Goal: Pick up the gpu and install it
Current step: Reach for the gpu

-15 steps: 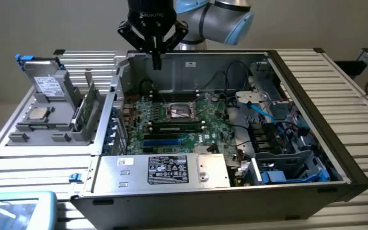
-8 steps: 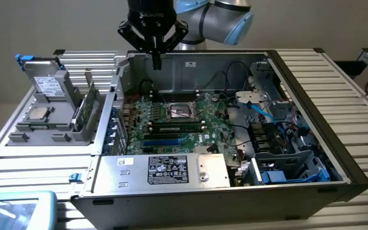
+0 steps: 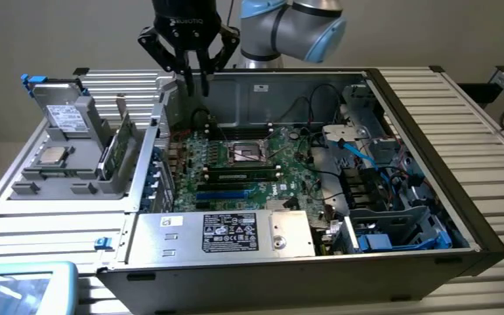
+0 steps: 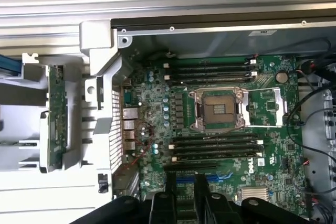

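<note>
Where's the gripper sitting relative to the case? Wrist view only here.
Observer: The gripper hangs over the case at its far corner on the exterior view's left, clear above the motherboard.
Operator: What's beside the gpu in that holder?
Observer: A CPU lies flat in the holder. The gpu stands on edge between it and the case wall.

The gpu (image 4: 55,113) — a thin green card — stands on edge in the grey holder (image 4: 18,148), beside the case (image 4: 236,38).
</note>
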`<state>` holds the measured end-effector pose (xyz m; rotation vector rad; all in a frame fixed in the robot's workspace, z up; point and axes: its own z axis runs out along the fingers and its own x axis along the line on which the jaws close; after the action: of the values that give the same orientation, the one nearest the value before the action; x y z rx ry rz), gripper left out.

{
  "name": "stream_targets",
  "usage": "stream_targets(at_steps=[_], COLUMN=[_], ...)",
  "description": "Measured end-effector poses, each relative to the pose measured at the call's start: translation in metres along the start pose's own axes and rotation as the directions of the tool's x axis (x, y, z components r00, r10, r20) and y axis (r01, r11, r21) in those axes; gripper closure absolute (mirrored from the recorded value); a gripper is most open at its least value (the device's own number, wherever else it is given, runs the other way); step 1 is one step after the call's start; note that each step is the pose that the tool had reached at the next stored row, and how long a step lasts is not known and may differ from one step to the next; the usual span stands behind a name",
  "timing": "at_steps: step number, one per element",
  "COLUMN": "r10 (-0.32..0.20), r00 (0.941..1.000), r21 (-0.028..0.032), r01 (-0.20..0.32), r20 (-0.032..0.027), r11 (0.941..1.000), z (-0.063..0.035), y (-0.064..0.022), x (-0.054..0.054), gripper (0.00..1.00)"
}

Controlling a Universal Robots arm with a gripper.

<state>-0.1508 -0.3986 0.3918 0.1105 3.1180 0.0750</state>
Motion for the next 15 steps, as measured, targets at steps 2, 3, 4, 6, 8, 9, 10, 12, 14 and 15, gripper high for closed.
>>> stream_targets(at_steps=[2,3,4,6,8,9,10,12,14,15], r10=[0.000,0.000,0.000,0.000,0.000,0.000,0.000,0.000,0.000,0.000], r00=[1.0000,1.0000,1.0000,1.0000,1.0000,1.0000,1.0000,1.0000,1.0000,1.0000], r21=[0.0000,0.0000,0.0001,0.0000,0.0000,0.0000,0.0000,0.0000,0.0000,0.0000], r01=[0.000,0.000,0.000,0.000,0.000,0.000,0.000,0.000,0.000,0.000], r20=[0.0000,0.0000,-0.0001,0.0000,0.0000,0.0000,0.0000,0.0000,0.0000,0.0000], r11=[1.0000,1.0000,1.0000,1.0000,1.0000,1.0000,1.0000,1.0000,1.0000,1.0000], z=[0.0000,0.0000,0.0000,0.0000,0.0000,0.0000,-0.0001,0.0000,0.0000,0.0000], y=[-0.0005,-0.0007,-0.0010,-0.0013,-0.0014,-0.0015,-0.0016,-0.0016,-0.0015,-0.0014], x=[0.009,0.013,0.018,0.027,0.036,0.041,0.045,0.055,0.064,0.068], gripper=[0.68,0.68,0.68,0.68,0.68,0.68,0.68,0.68,0.68,0.68])
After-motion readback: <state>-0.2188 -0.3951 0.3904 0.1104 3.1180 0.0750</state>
